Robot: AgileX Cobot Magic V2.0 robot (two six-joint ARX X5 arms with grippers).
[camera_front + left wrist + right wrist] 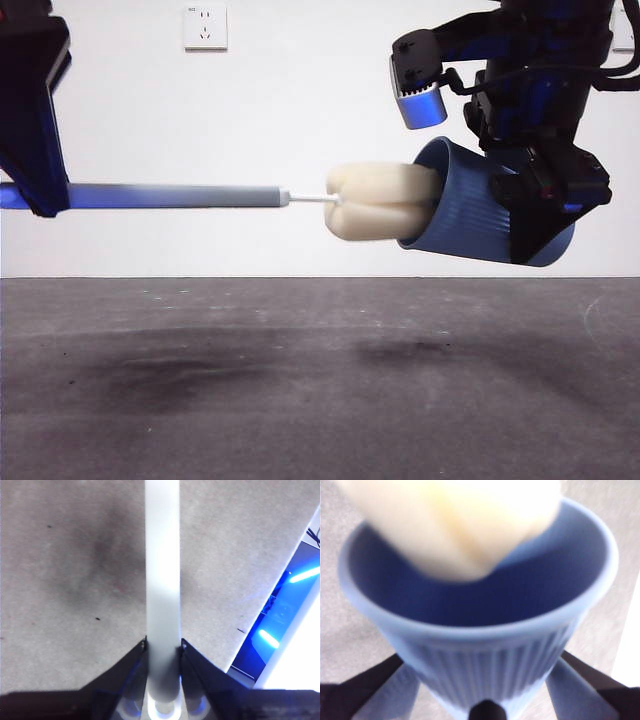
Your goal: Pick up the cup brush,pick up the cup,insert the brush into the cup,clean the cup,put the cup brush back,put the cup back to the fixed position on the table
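Left gripper is clamping the cup brush handle level above the table, sponge head partly entering the blue ribbed cup, which the right gripper is gripping tilted sideways.

Left gripper clamped at left, right gripper clamped, raised at right

looks like a robot lab | bare white wall | wall socket above scuffed grey table
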